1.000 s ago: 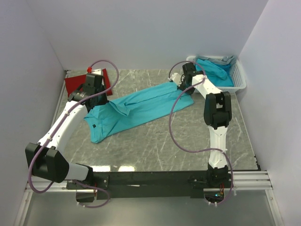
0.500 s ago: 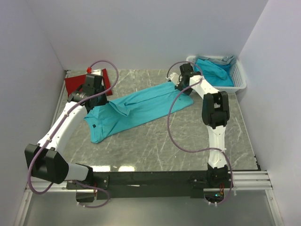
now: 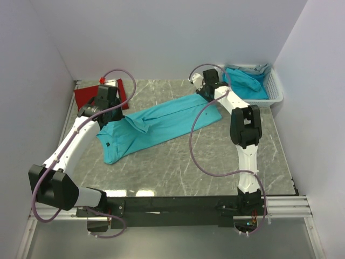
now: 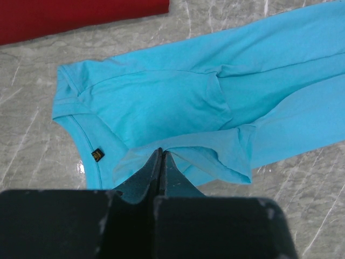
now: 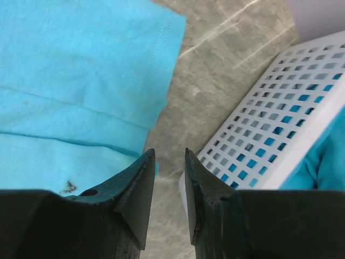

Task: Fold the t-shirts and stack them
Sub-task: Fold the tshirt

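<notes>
- Top external view: a turquoise t-shirt point(image 3: 161, 121) lies spread on the grey marbled table point(image 3: 178, 162), running slantwise from the near left toward the far right.
- Its collar end is at the near left, and a small dark tag point(image 4: 97, 155) sits near that edge.
- A folded red t-shirt point(image 3: 86, 96) lies flat at the far left corner of the table, apart from the turquoise one.
- A white slatted basket point(image 3: 276, 89) stands at the far right corner with more turquoise cloth point(image 3: 245, 81) heaped inside it.
- Left wrist view: the left gripper point(image 4: 160, 156) has its jaws pressed fully together, with an edge of the turquoise t-shirt pinched at the tips.
- The cloth rises to a point there, beside a folded-over sleeve, and the rest of the shirt lies wrinkled ahead of the gripper.
- A strip of the red t-shirt shows along the top left of this view.
- Right wrist view: the right gripper point(image 5: 168, 154) has its jaws parted by a narrow gap and holds nothing.
- Bare table shows between the jaws.
- The gripper hovers over the gap between the turquoise t-shirt's far hem on its left and the basket wall on its right, touching neither.
- A small dark speck marks the cloth near the left finger.
</notes>
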Action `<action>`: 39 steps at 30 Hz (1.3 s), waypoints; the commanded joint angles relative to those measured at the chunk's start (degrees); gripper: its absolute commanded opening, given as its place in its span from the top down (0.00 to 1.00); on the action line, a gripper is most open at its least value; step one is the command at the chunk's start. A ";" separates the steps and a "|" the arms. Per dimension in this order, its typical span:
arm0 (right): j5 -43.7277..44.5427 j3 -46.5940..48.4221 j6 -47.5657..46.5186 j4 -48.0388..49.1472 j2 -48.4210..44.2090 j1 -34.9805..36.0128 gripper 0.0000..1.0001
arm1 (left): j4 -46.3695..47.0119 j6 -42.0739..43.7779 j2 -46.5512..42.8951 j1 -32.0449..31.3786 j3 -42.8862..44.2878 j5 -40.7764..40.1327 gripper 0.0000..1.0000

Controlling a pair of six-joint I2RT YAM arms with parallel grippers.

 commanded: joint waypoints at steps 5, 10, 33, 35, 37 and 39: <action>-12.50 3.17 -2.89 -9.91 -7.15 0.35 0.62 | 1.74 1.06 1.80 0.44 1.90 0.03 1.00; -17.62 -2.37 -1.58 -8.95 -12.25 1.05 0.62 | 2.18 1.76 4.61 0.43 3.66 -0.76 1.00; -29.93 -16.79 4.31 -6.75 -24.48 2.37 0.60 | 4.38 10.29 19.02 0.44 13.59 -4.00 1.00; -29.93 -17.05 4.14 -6.58 -24.65 2.28 0.60 | 4.29 10.46 19.82 0.44 14.21 -4.71 1.00; -30.01 -17.40 3.96 -6.49 -24.83 2.28 0.60 | 4.29 10.81 21.05 0.44 14.65 -4.80 1.00; -30.28 -17.49 3.96 -6.75 -24.74 2.37 0.60 | 4.64 10.90 21.92 0.44 14.83 -4.45 1.00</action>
